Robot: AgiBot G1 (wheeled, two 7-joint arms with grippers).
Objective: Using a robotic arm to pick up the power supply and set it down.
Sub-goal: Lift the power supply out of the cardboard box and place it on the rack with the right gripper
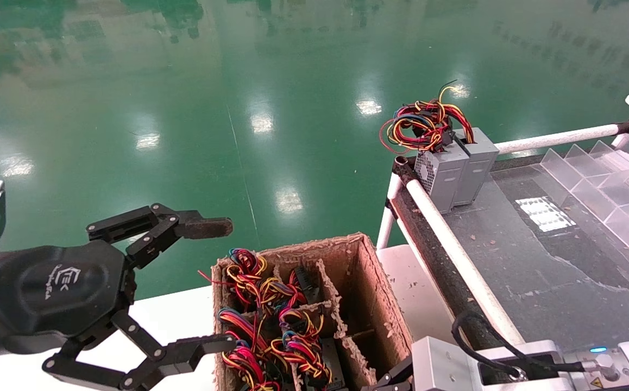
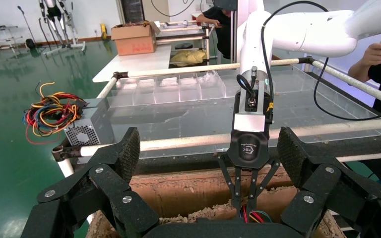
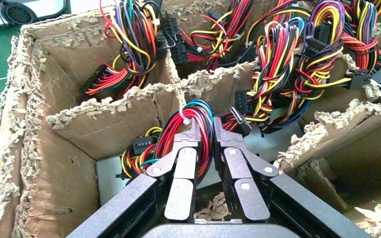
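Observation:
My right gripper (image 3: 206,130), the black one with all-black linkage fingers, reaches down into a compartment of the cardboard box (image 1: 369,282). Its fingers are shut on a looped bundle of red, black and blue wires (image 3: 196,111) that belongs to the power supply (image 3: 108,181). This grey metal box lies at the compartment's bottom with yellow, orange and red wires and a black connector (image 3: 140,145) beside it. In the left wrist view the right gripper (image 2: 246,203) slants down over the box. My left gripper (image 1: 214,285) hovers open beside the box's left wall, holding nothing.
Other compartments hold several more supplies with coloured wire bundles (image 1: 249,271). Two grey supplies (image 1: 458,165) stand on the dark table's far corner. White rails (image 1: 455,250) edge that table, and clear divider trays (image 1: 608,184) lie at the right. A person stands beyond (image 2: 377,54).

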